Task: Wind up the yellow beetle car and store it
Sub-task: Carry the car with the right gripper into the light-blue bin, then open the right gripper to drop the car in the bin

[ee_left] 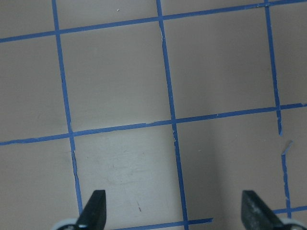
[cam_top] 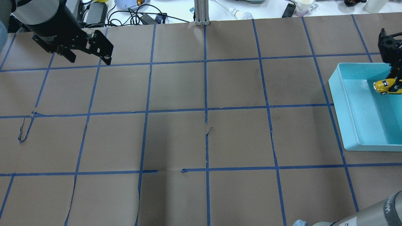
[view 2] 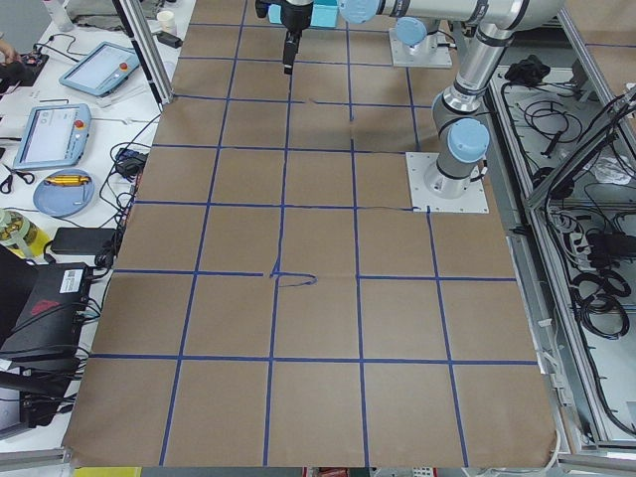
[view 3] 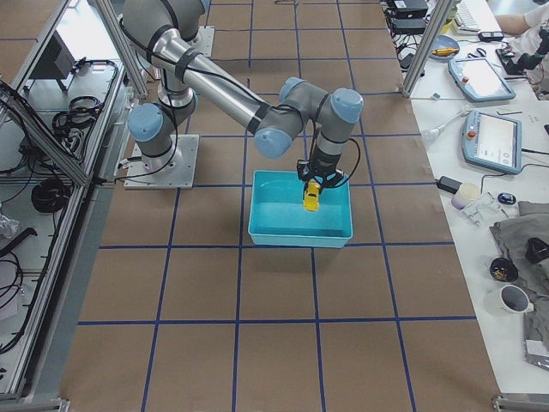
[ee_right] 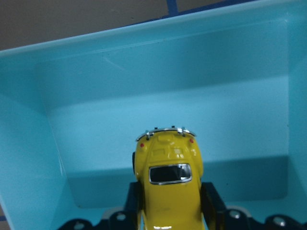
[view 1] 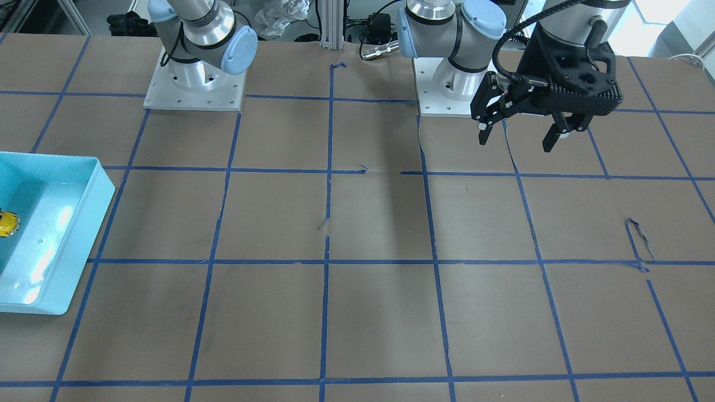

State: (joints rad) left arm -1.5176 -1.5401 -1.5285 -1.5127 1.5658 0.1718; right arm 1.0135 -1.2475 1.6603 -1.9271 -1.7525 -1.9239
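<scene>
Yellow beetle car (ee_right: 168, 191), a tiny rounded toy with dark windows and a silvery bumper, is pinched at its flanks by my right gripper (ee_right: 172, 211) and hangs inside the pale blue plastic bin (cam_top: 367, 125). I cannot tell whether it touches the floor. My left gripper (view 1: 516, 139) hovers spread and empty above the brown paper table with its blue tape grid (view 1: 357, 223), well apart. Risk, as I judge it: released, the car may topple or bounce, and a wound spring may drive it into a wall.
</scene>
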